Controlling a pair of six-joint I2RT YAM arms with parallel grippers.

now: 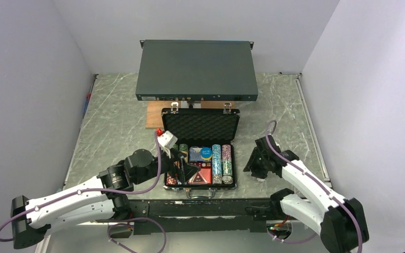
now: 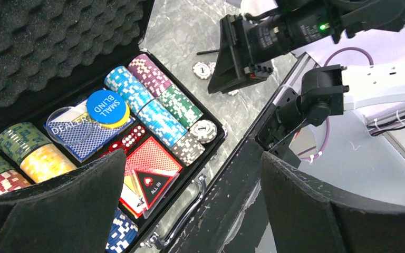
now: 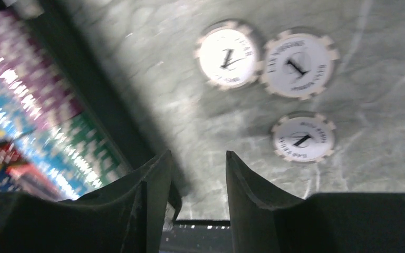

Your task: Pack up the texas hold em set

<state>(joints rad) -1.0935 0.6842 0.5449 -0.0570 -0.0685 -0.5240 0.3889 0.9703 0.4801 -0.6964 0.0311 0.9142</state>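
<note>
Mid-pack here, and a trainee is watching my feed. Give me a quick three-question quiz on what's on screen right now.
1. True or false: the briefcase lid stands open.
2. In the right wrist view, how many white chips lie loose on the table?
3. The blue disc in the case reads: A) DEALER B) SMALL BLIND C) ALL IN.
Key: 1 true; 2 three; 3 B.
</note>
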